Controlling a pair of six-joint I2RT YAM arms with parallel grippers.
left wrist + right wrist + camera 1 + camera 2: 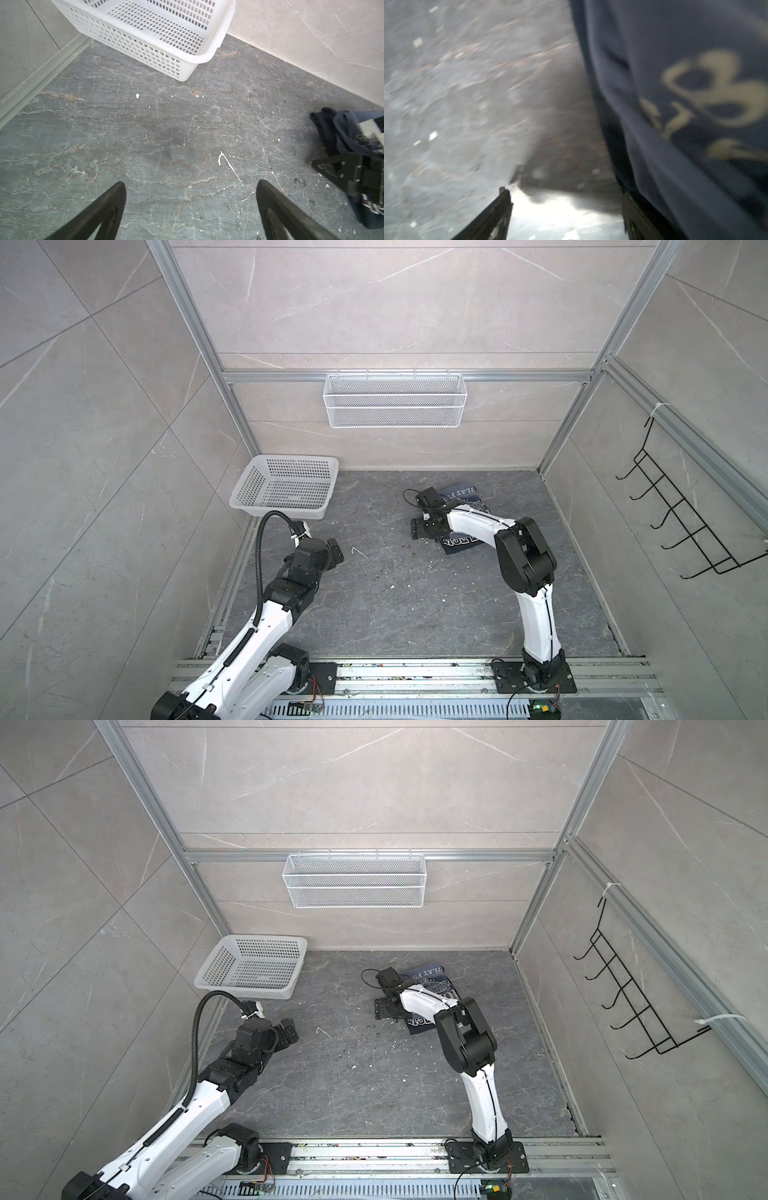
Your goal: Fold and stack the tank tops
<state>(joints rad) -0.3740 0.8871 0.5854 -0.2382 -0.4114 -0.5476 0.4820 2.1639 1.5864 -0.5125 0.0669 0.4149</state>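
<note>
Because the tops point(462, 494) lie in one small pile at the back right of the surface point(395, 597), the right arm is likely the one that can reach them best, and it leans over the pile. The blue-grey top point(432, 974) looks folded small and shows white letters. In the left wrist view a darker cloth point(324, 122) pokes out at the pile's edge. It is likely the second top, so the stack seems nearly made.

The right end effector point(564, 193) is low at the pile's left edge with its jaws wide apart and bare surface between them. One finger is right by the cloth, but that view is blurred, so nobody can tell if it touches. It may be there to tidy that edge.

The left end effector point(191, 182) is wide open too and holds nothing. It hangs over bare surface, well apart from the pile, likely to be out of the way. The basket point(291, 459) sits in the back left corner.
</note>
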